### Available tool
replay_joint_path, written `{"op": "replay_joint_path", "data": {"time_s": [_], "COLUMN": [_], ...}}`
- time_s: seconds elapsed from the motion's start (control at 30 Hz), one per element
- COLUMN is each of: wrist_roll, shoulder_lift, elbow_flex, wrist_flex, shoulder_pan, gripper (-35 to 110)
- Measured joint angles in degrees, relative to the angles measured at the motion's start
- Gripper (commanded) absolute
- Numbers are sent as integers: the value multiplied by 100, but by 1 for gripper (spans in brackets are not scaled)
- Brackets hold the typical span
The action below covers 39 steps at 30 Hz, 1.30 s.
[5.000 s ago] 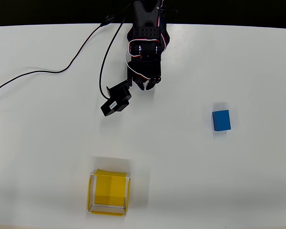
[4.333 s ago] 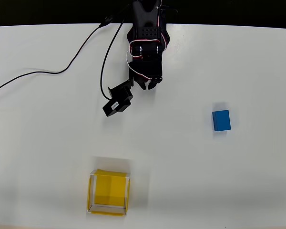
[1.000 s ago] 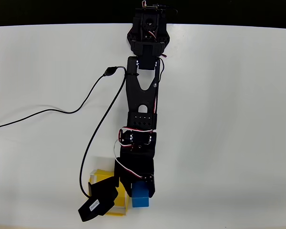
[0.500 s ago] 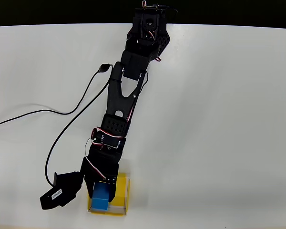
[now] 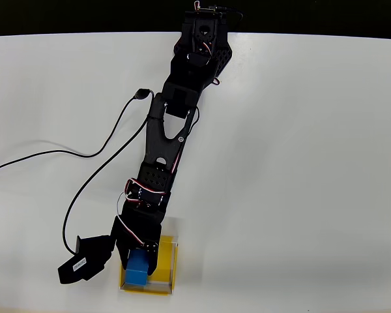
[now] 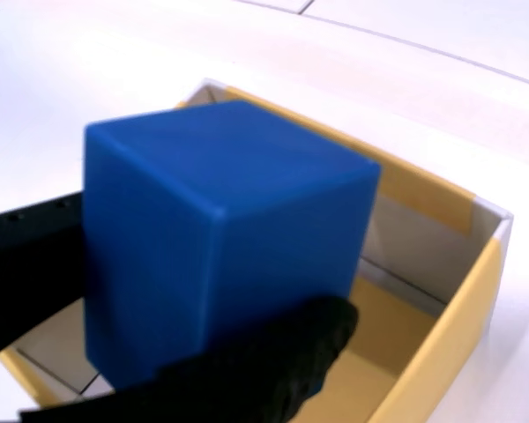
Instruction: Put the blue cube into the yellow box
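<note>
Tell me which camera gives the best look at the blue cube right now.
The wrist view: the blue cube looms large there, held between the black fingers above the yellow box, with three faces visible. The overhead view shows the cube small, over the box's left part, partly covered by the gripper.

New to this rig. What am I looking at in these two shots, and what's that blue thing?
It is a small black robot arm with a two-finger gripper, standing on a white table. One picture comes from a camera looking straight down; the other from a camera riding on the wrist, so it looks along the fingers. The blue thing is the blue cube, clamped between the black fingers. Under it sits the yellow box, open-topped. In the wrist view the cube hangs above the box's floor, not yet released. A black cable trails across the table.
</note>
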Motion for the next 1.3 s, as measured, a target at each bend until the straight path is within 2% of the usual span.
{"op": "replay_joint_path", "data": {"time_s": [0.17, 0.27, 0.43, 0.57, 0.7, 0.93, 1.3], "wrist_roll": [53, 149, 105, 158, 158, 246, -79], "shoulder_lift": [-53, -62, -44, 439, 1600, 4228, 8938], "elbow_flex": [0, 0, 0, 149, 800, 2487, 7022], "wrist_flex": [-26, -123, -229, 105, 712, 1758, 2092], "shoulder_pan": [0, 0, -9, -44, -158, -325, -888], "gripper": [38, 40, 35, 23, 15, 8, 0]}}
